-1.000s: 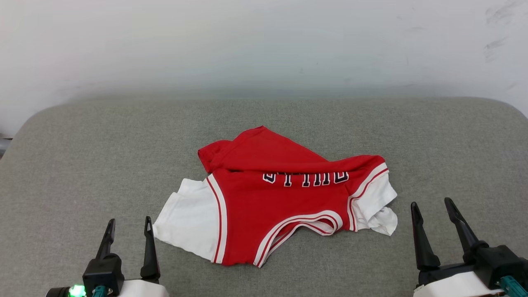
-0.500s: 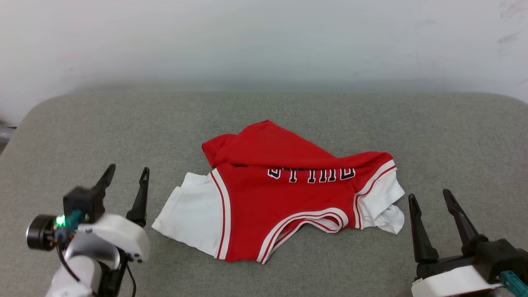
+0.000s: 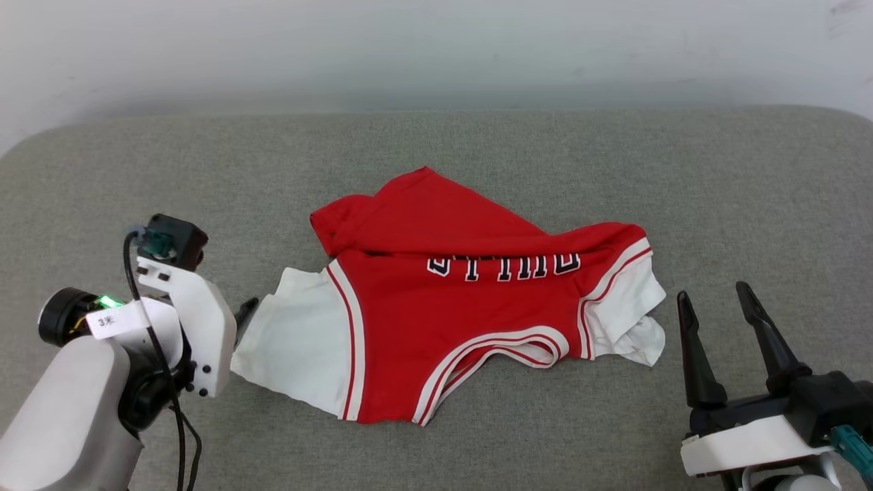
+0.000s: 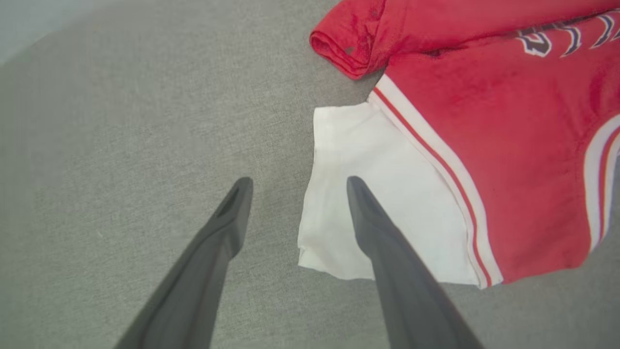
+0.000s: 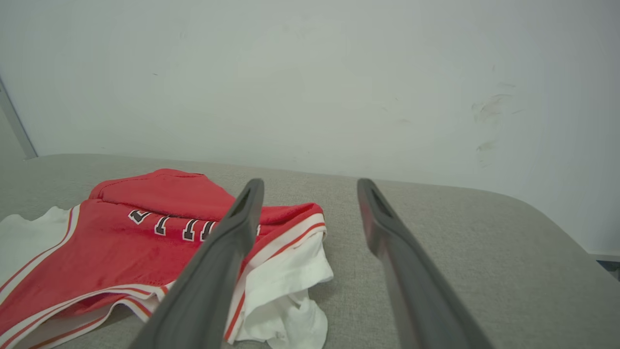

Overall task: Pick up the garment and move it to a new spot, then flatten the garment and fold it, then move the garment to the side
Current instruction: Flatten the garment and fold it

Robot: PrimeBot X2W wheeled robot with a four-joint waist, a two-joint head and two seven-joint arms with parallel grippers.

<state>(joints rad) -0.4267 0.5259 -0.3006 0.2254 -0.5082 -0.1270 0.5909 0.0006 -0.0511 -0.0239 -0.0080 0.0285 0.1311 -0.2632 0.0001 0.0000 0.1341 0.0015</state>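
Left wrist view: parted jaws straddle white sleeve [image 4: 402, 184] edge of garment [image 4: 508, 160]

Soft bright light is casting faint shadows beside the garment [image 5: 97, 242]. Wrist-view edges are bowing slightly.

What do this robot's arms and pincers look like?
The left gripper and right gripper each have two long, dark, tapering fingers. The left forearm is pale and rounded, with a white bracket, a looping black cable, a green light and a small label. Both wrists carry a teal plug.
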